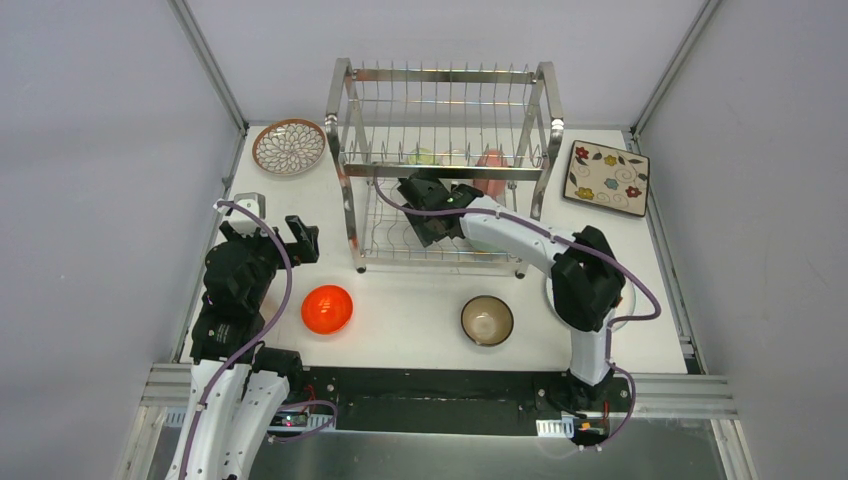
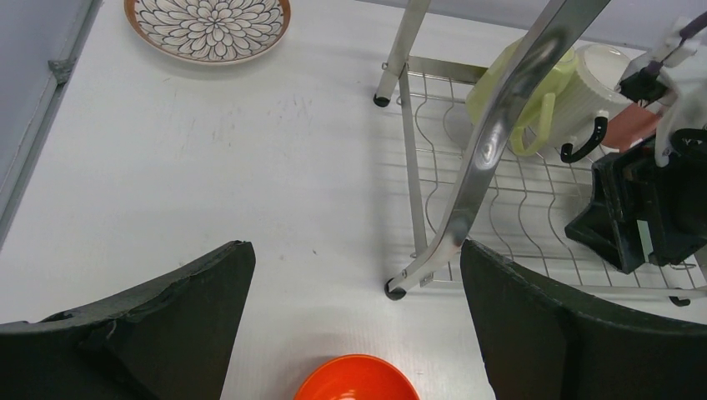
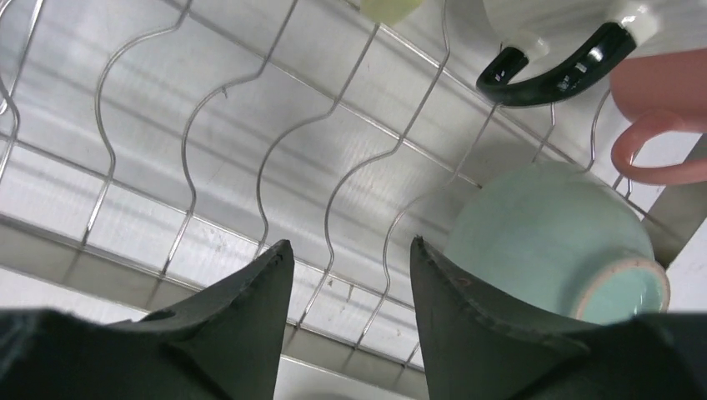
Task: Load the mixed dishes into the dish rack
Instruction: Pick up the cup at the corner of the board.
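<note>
The steel dish rack (image 1: 445,165) stands at the back centre. My right gripper (image 1: 420,215) reaches into its lower tier, open and empty (image 3: 350,250). A mint bowl (image 3: 550,242) lies on its side on the wires, touching the right finger's outer side. Behind it are a pink cup (image 3: 659,117), a white mug with a black handle (image 3: 550,67) and a yellow-green cup (image 3: 388,7). My left gripper (image 1: 280,222) is open and empty (image 2: 357,258), left of the rack, above the table just beyond the orange bowl (image 1: 327,309) (image 2: 357,379).
The petal-pattern plate (image 1: 289,146) lies at the back left, the square floral plate (image 1: 606,178) at the back right. A brown bowl (image 1: 487,320) sits in front of the rack. A white plate (image 1: 627,303) lies partly hidden under my right arm. The rack's front-left post (image 2: 492,142) is close to my left gripper.
</note>
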